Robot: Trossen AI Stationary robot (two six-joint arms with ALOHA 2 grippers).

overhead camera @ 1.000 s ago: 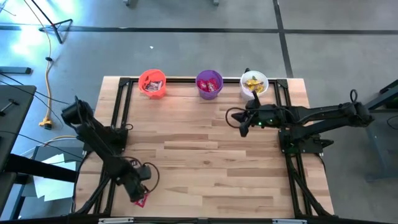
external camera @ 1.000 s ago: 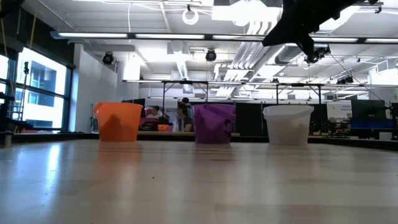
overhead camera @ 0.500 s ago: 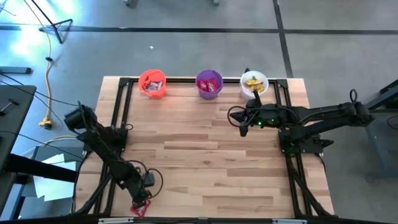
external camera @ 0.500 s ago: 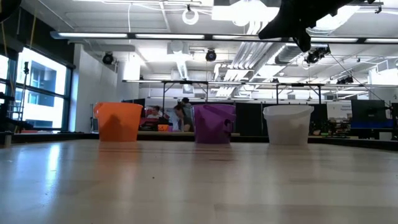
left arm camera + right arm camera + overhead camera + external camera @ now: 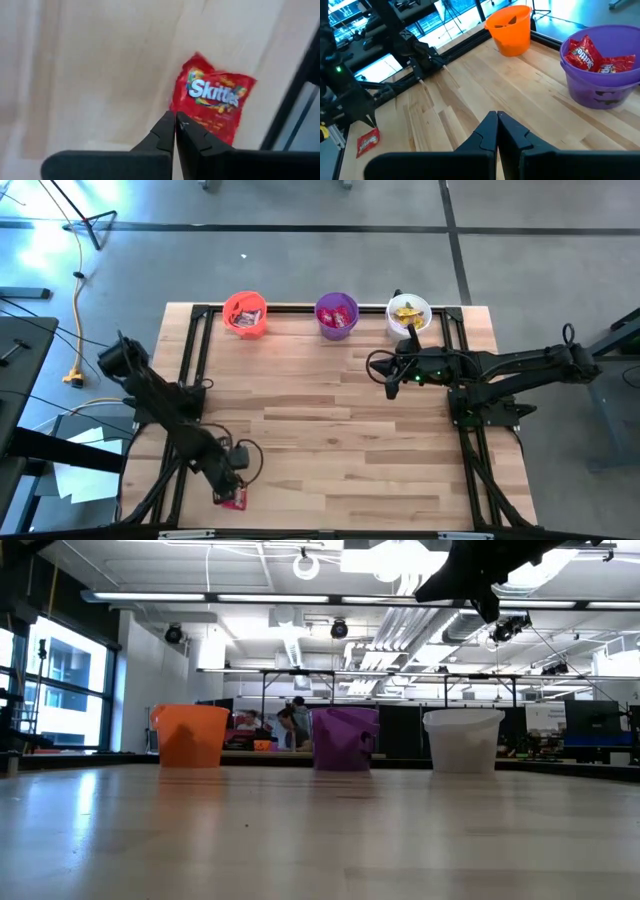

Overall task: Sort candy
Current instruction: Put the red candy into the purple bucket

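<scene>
Sorting appears nearly finished, judging by how little is left out on the table [image 5: 330,430]. Only one red packet [image 5: 232,500] is still out, held by the left gripper at the near left corner, close beside the black frame rail. Everything else visible has been placed in the three cups along the far edge: brown and whitish packets in the orange cup [image 5: 245,314], red-wrapped sweets in the purple cup [image 5: 336,316], and yellow ones in the white cup [image 5: 408,314]. What remains, it is judged, is for that last packet to be dropped in a cup.

The left gripper [image 5: 228,488] is held just over the packet, its fingers pressed together on the packet's edge; in the left wrist view the packet [image 5: 213,104] meets the fingertips. The right gripper [image 5: 392,376] is also clenched, but empty, held above the table near the white cup.

The packet is a small flat pouch of glossy, crinkled film, with white lettering on red. The cups are smooth plastic, tapered like little pails. The tabletop is made of pale wood strips with a faint sheen.
</scene>
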